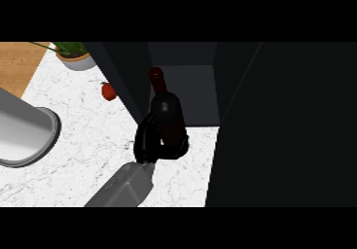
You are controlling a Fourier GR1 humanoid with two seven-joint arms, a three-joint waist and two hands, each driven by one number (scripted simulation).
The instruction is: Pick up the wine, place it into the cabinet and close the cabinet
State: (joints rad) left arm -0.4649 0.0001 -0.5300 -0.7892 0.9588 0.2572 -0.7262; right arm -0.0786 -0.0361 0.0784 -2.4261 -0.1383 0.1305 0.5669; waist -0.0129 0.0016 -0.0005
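The wine bottle (167, 106) is dark with a red cap and stands upright at the mouth of the dark cabinet (281, 121). My left hand (148, 141) is shut on the bottle's lower part, thumb on the left and fingers wrapped round the right side, hiding its base. The grey forearm comes up from the lower edge to that hand. The bottle's neck shows against the cabinet's open inside (191, 92). A dark panel (122, 73), which looks like the cabinet's side wall, slants just left of the bottle. My right hand does not show.
A large grey cylinder (23, 131) lies over the white marble counter (80, 160) at the left edge. A small red fruit (108, 91) sits beside the dark panel. A potted plant (75, 56) stands at the back left, next to a wooden surface (14, 63).
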